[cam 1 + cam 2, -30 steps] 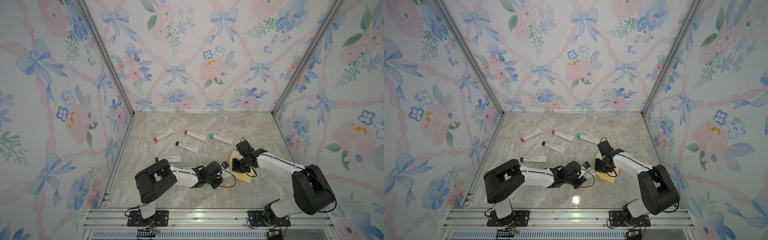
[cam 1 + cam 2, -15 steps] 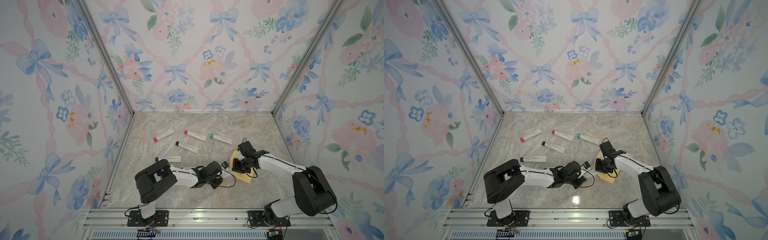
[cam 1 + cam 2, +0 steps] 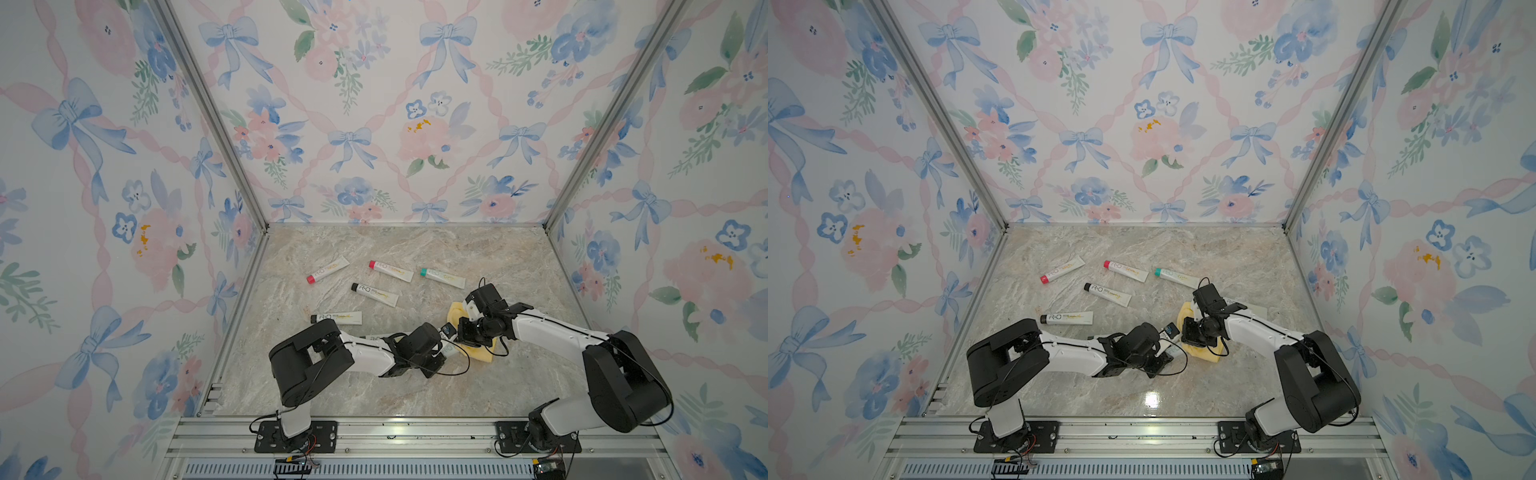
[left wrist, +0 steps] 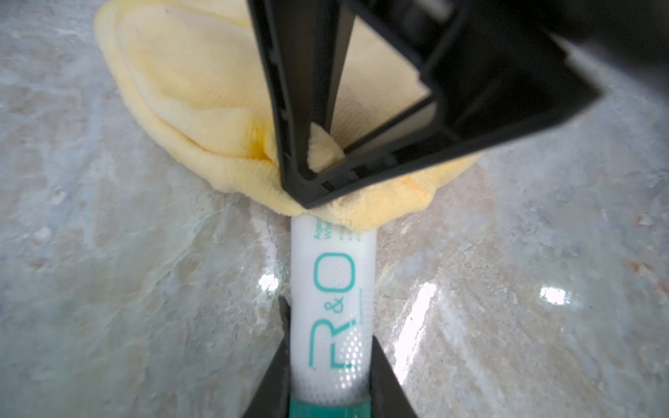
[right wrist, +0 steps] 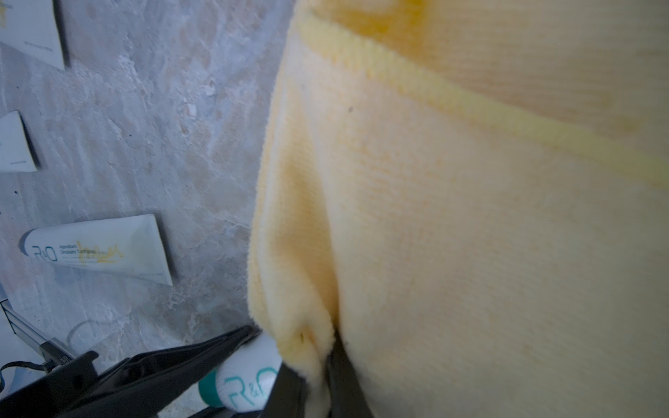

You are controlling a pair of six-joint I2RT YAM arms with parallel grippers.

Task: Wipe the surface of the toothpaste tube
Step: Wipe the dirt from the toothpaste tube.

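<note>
A white toothpaste tube (image 4: 333,289) with teal lettering and a teal cap lies low over the marble floor. My left gripper (image 4: 329,325) is shut on it near the cap end. My right gripper (image 5: 315,365) is shut on a fold of a yellow cloth (image 5: 470,217). In the left wrist view that cloth (image 4: 202,108) covers the tube's far end, with the right gripper's fingers (image 4: 289,108) pressing down there. In both top views the two grippers meet at front centre: left gripper (image 3: 446,349), right gripper (image 3: 467,332), cloth (image 3: 1204,353).
Several other tubes lie farther back on the floor: a pink-capped one (image 3: 327,270), a red-capped one (image 3: 390,270), a teal-capped one (image 3: 442,277) and two black-capped ones (image 3: 374,294) (image 3: 336,318). Flowered walls close in three sides.
The right gripper with the cloth has shifted only slightly on the tube. The left arm has held still with the tube.
</note>
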